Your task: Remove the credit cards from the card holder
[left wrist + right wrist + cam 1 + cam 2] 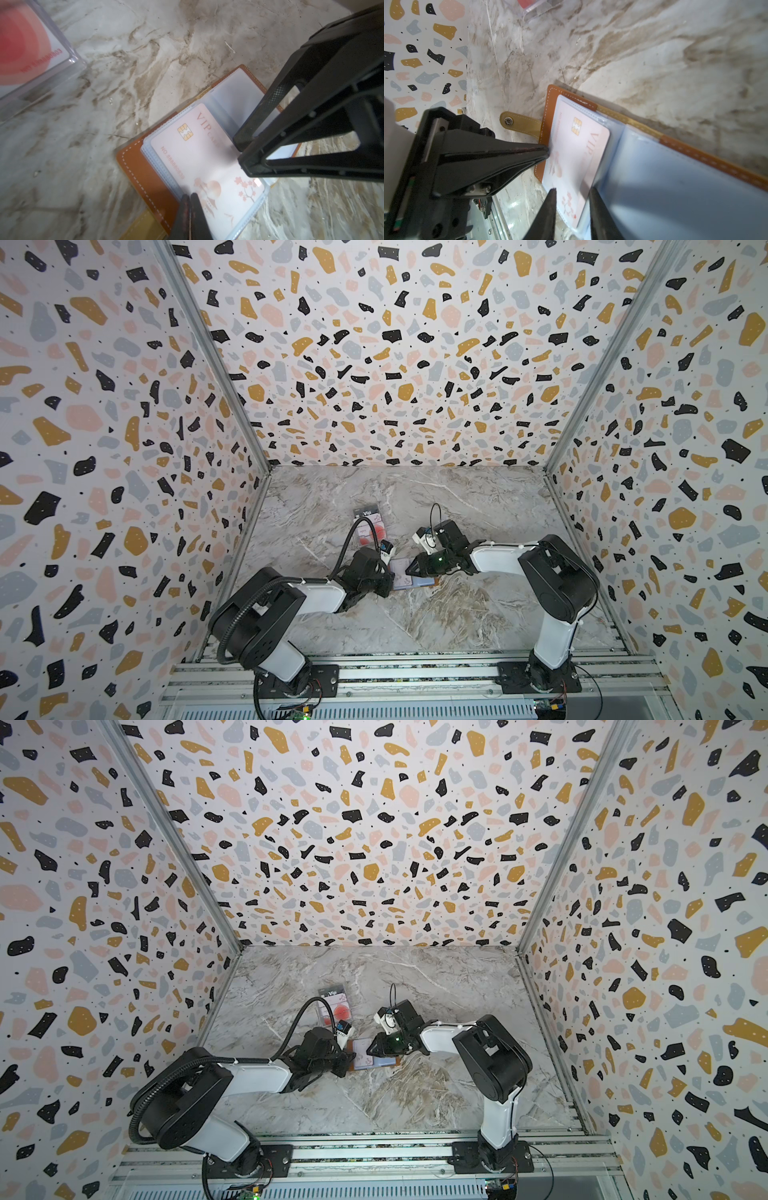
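The card holder point(432, 581) point(353, 1061) lies open on the marble between the two arms. It is tan-brown leather point(145, 176) point(548, 116) with clear sleeves and a snap tab. A pale pink VIP credit card point(197, 158) point(577, 153) sticks partway out of the top sleeve. My left gripper point(189, 195) point(547, 150) is shut with nothing between its fingers. Its tip rests on the sleeve page at the card's end by the leather edge. My right gripper point(573, 190) point(239, 154) is open, with the card's far end between its fingers.
A clear plastic case point(370, 524) point(334, 1004) point(37, 52) holds a dark Vip card and white cards with red circles. It lies behind the left arm. Patterned walls close in the table on three sides.
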Action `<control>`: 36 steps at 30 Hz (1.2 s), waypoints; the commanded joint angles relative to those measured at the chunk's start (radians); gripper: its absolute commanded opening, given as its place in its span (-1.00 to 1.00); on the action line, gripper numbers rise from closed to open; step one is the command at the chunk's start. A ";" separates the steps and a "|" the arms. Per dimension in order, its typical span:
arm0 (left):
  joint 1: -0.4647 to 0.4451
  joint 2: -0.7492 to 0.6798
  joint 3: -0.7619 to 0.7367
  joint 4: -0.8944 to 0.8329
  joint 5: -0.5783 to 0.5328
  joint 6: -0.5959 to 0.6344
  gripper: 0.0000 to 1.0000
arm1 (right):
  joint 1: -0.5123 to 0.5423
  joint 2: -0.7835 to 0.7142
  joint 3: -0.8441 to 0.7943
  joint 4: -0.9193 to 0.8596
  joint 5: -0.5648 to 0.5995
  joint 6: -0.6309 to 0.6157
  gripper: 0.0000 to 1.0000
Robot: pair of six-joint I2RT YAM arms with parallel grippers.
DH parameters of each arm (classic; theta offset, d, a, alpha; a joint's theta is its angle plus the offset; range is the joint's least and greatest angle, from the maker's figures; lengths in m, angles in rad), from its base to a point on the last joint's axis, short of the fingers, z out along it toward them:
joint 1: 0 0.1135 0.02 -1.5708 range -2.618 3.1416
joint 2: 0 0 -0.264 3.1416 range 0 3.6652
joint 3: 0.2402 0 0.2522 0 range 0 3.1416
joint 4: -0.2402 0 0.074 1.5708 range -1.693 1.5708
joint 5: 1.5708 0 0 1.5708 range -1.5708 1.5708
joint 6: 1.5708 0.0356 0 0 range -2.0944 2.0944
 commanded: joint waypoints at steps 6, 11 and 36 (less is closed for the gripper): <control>-0.005 0.033 -0.016 -0.048 -0.007 0.005 -0.85 | 0.000 -0.001 -0.009 0.024 -0.041 0.008 -0.44; -0.005 0.033 -0.014 -0.049 -0.007 0.006 -0.85 | 0.000 0.014 -0.014 0.055 -0.074 0.034 -0.44; -0.004 0.041 -0.025 -0.034 0.003 0.001 -0.85 | -0.038 -0.010 -0.197 0.391 -0.104 0.305 -0.44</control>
